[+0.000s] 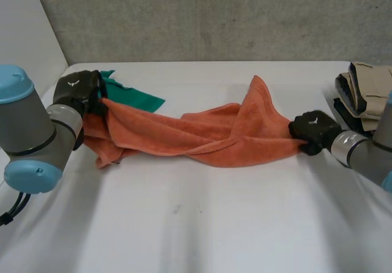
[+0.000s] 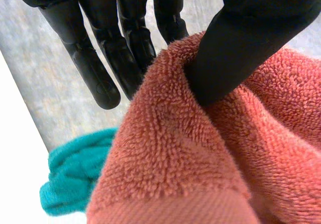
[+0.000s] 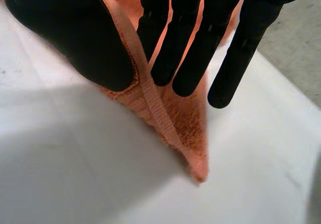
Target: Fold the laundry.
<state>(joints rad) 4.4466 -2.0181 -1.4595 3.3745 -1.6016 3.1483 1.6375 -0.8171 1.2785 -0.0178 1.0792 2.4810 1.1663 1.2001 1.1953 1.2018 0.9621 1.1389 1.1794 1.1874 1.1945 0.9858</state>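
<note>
An orange towel (image 1: 196,135) lies twisted and bunched across the white worktop (image 1: 214,224), held at both ends by the robot. At the towel's far-left end, the left hand (image 1: 76,89) has its thumb dug into a thick fold of terry, clamping it against the fingers (image 2: 120,48). At the towel's opposite end, the right hand (image 1: 313,129) pinches a hemmed corner between the thumb and straight fingers (image 3: 190,58). A green cloth (image 1: 138,97) lies just behind the towel's left end, and a pile of folded laundry (image 1: 367,92) sits beyond its right end. The step in hand looks like spreading the towel out. The next move probably calls for drawing the hands apart to undo the twist before any fold.
</note>
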